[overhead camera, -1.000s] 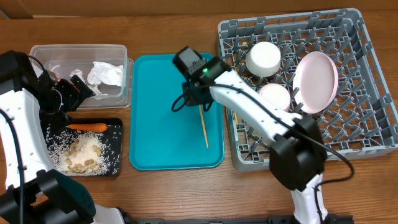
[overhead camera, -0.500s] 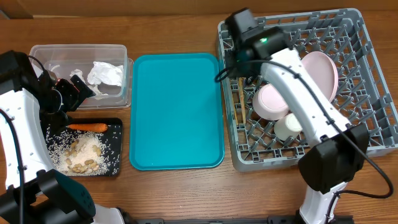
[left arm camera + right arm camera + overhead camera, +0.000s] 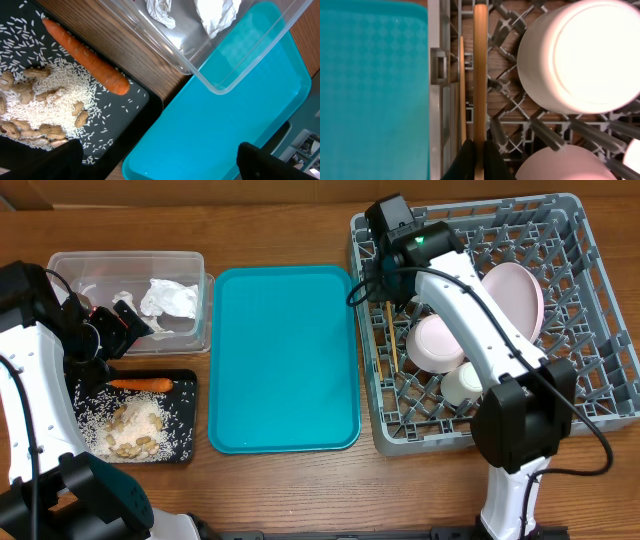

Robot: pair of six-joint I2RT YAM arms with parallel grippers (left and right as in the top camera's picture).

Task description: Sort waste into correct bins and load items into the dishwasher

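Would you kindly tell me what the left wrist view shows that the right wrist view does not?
Only the left wrist view shows the carrot and rice on the black tray, and the clear tub holding crumpled tissue. Only the right wrist view shows the right pincer shut on a chopstick, with a white bowl beside it. Both show the teal tray and the grey rack, though the left wrist view catches only what looks like its corner.

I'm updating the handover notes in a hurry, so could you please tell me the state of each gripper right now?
Left gripper: open, holding nothing.
Right gripper: closed on a wooden chopstick, just inside the dish rack.
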